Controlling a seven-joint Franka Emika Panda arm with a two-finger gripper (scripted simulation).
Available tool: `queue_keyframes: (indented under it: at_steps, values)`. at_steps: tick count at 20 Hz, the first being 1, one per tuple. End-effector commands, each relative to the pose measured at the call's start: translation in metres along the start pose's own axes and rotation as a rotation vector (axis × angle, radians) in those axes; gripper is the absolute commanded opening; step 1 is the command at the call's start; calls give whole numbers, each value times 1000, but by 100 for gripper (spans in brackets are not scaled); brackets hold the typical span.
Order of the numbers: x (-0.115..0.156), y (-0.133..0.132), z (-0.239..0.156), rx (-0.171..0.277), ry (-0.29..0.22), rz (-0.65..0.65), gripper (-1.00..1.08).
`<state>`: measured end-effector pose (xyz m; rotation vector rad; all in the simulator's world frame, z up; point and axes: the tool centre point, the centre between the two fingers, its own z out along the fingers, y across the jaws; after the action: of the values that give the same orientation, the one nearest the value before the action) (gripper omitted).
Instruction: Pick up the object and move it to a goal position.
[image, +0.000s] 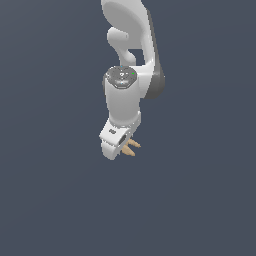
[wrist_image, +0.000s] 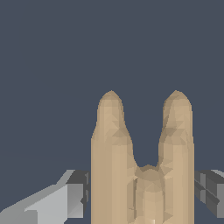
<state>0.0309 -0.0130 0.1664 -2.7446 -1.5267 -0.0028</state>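
Note:
The object (image: 131, 148) is a tiny tan wooden piece of two slim tapered rods lying side by side. In the exterior view its pointed ends stick out toward the exterior view's right from under the white gripper (image: 120, 148). The wrist view shows the object (wrist_image: 142, 175) close up, filling the space between the two fingers, one finger (wrist_image: 72, 199) on each side pressing against it. The gripper is shut on the object. The arm reaches down from above, and the hand hides the rest of the piece in the exterior view.
A plain dark blue-grey surface (image: 200, 200) fills the background in both views. No other objects or edges show.

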Motion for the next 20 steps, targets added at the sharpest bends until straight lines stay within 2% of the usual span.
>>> queue_keyframes:
  at_steps: [1, 10, 20]
  values:
    - [9, 7, -23, 1, 0, 0, -100]
    - [38, 32, -89, 1, 0, 0, -100]
    - [60, 51, -138, 0, -2, 1, -100]
